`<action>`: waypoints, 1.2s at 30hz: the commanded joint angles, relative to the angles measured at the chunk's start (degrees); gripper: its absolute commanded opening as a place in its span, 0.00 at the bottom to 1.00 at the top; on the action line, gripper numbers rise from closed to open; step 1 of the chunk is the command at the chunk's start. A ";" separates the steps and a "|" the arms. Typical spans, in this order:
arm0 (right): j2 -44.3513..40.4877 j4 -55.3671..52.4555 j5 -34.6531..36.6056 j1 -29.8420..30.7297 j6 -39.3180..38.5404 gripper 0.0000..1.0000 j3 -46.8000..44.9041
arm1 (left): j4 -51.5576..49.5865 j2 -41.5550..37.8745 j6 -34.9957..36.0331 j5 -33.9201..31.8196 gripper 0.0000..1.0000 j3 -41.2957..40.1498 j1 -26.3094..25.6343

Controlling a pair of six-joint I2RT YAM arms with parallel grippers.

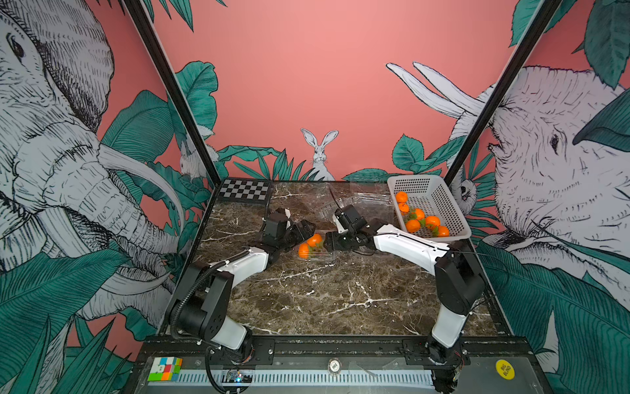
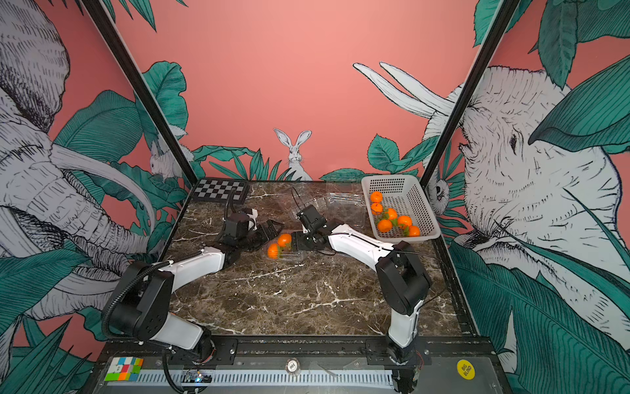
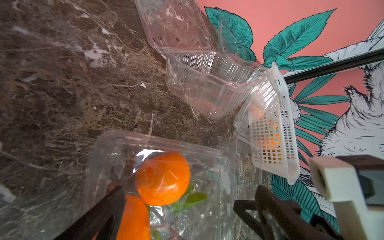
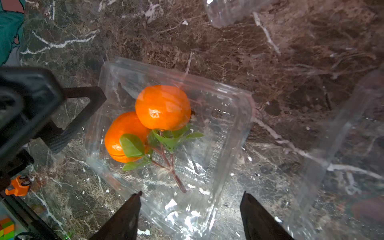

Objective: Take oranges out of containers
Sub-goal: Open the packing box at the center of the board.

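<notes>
A clear container [image 1: 317, 255] [image 4: 220, 122] sits mid-table and holds two oranges [image 1: 314, 239] [image 2: 284, 239] [image 4: 163, 107] on a leafy twig; the nearer orange [image 4: 122, 135] lies against the other. A clear flap [image 4: 332, 145], seemingly its lid, stands up beside it. My left gripper [image 1: 304, 228] [image 3: 189, 188] is open at the container's left end, its fingers astride the oranges [image 3: 162, 178] from outside the wall. My right gripper [image 1: 328, 243] [image 4: 192, 192] is open at the right end, with the container's edge between its fingers and nothing held.
Empty clear containers [image 1: 370, 201] [image 3: 207, 87] lie open at the back. A white basket [image 1: 414, 178] [image 2: 388, 178] at the back right holds several oranges [image 1: 422, 221]. A checkerboard [image 1: 243, 191] lies at the back left. A colour cube [image 1: 165, 368] rests on the front rail.
</notes>
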 commanded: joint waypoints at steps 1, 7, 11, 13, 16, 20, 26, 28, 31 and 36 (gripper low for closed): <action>-0.95 -2.62 2.16 -0.17 -2.09 0.81 0.85 | -2.37 -2.02 1.14 -0.94 0.99 -1.52 -0.31; 1.27 0.52 -0.69 -0.29 -1.48 0.82 0.46 | -7.03 -8.00 3.46 -3.88 0.99 -0.62 -0.24; 3.67 4.83 -3.48 -0.29 -1.00 0.78 0.75 | -12.07 -13.13 5.69 -6.14 0.99 -0.24 -0.02; 5.57 4.92 -4.29 -0.50 -0.78 0.76 2.34 | -13.60 -14.84 6.61 -6.89 0.99 -1.07 0.52; 7.96 4.63 -4.87 -0.57 -1.47 0.76 4.56 | -14.92 -15.02 7.27 -6.84 0.99 -2.38 2.91; 11.80 5.36 -7.45 -0.53 -3.27 0.73 9.00 | -13.59 -16.15 6.91 -4.99 0.99 -5.09 5.63; 18.49 0.86 -7.19 -0.36 -6.36 0.72 21.05 | -16.30 -19.05 7.76 -5.24 0.99 -6.29 7.59; 19.08 0.27 -8.53 -0.41 -6.25 0.73 23.52 | -17.40 -19.24 8.18 -4.85 0.99 -6.00 8.64; 13.46 4.92 -7.93 -0.51 -3.10 0.79 18.89 | -20.72 -18.64 10.84 -6.14 0.99 -4.06 9.30; -0.88 15.34 -4.06 -0.47 5.68 0.99 1.36 | -20.91 -13.59 12.66 -7.45 0.99 -1.53 9.34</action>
